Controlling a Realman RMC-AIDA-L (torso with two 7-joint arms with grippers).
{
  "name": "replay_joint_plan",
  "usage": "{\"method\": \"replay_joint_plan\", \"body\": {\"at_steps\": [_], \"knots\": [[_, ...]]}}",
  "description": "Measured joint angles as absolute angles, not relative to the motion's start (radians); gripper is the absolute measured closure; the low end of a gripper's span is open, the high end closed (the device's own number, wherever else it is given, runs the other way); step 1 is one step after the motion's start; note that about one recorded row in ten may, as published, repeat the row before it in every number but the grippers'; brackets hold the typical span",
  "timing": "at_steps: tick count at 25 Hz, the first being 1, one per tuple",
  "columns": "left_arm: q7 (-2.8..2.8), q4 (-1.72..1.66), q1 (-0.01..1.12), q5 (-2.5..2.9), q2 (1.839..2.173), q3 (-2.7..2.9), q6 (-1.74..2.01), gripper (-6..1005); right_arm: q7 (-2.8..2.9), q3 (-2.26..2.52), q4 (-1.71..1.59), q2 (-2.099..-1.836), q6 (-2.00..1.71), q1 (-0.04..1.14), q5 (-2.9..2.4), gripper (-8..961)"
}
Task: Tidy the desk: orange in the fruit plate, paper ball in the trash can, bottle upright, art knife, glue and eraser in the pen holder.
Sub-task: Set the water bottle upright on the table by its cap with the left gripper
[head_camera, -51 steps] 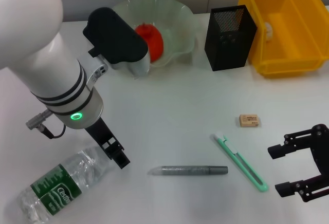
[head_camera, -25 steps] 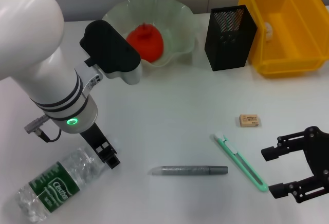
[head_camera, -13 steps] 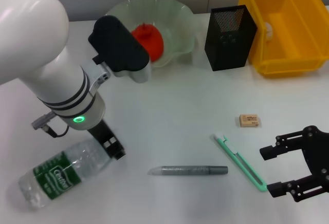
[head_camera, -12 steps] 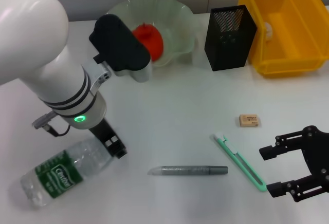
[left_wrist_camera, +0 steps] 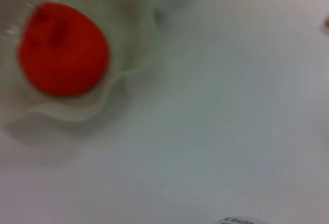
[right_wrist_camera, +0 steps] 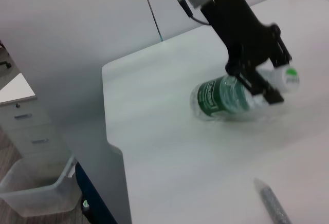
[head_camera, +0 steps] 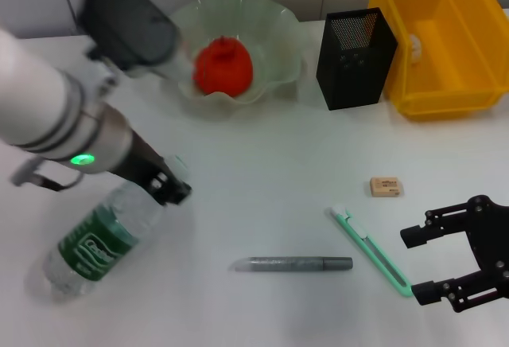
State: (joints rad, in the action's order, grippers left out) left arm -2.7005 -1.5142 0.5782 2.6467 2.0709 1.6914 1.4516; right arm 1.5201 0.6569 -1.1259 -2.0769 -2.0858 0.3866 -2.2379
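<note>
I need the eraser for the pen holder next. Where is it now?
In the head view the eraser lies on the table's right side, between the black pen holder behind it and the green knife in front.

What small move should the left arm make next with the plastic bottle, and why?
Probably keep tilting the neck upward. The left end effector grips the clear plastic bottle with the green label near its cap, and the bottle leans on the white table, not yet upright.
</note>
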Motion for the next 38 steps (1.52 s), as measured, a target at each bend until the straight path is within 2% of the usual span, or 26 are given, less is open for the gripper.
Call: {"method": "replay_joint_plan", "body": {"at_steps": [6, 8, 9, 13, 18, 31, 38], "knots": [[-2.633, -1.698, 0.404, 2.612, 2.071, 1.581, 1.418, 549, 1.520, 0.657, -1.123, -2.077, -2.086, 0.394, -2.237, 215], [-2.623, -1.720, 0.382, 2.596, 2.071, 1.569, 1.407, 549, 1.520, 0.657, -1.118, -2.077, -2.086, 0.401, -2.237, 215], [-2.580, -1.779, 0.311, 2.524, 2.071, 1.532, 1.366, 549, 1.520, 0.657, -1.116, -2.077, -2.086, 0.403, -2.237, 215], [-2.494, -1.841, 0.210, 2.396, 2.071, 1.498, 1.304, 547, 1.520, 0.655, -1.095, -2.077, -2.085, 0.415, -2.236, 215], [-2.382, -1.849, 0.135, 2.234, 2.070, 1.466, 1.223, 538, 1.520, 0.657, -1.087, -2.075, -2.079, 0.424, -2.233, 215], [-2.028, -1.605, 0.101, 1.826, 2.072, 1.455, 1.022, 515, 1.510, 0.656, -1.062, -2.074, -2.077, 0.447, -2.224, 216], [-1.898, -1.474, 0.144, 1.733, 2.074, 1.457, 0.908, 502, 1.509, 0.659, -1.061, -2.074, -2.075, 0.448, -2.224, 216]]}}
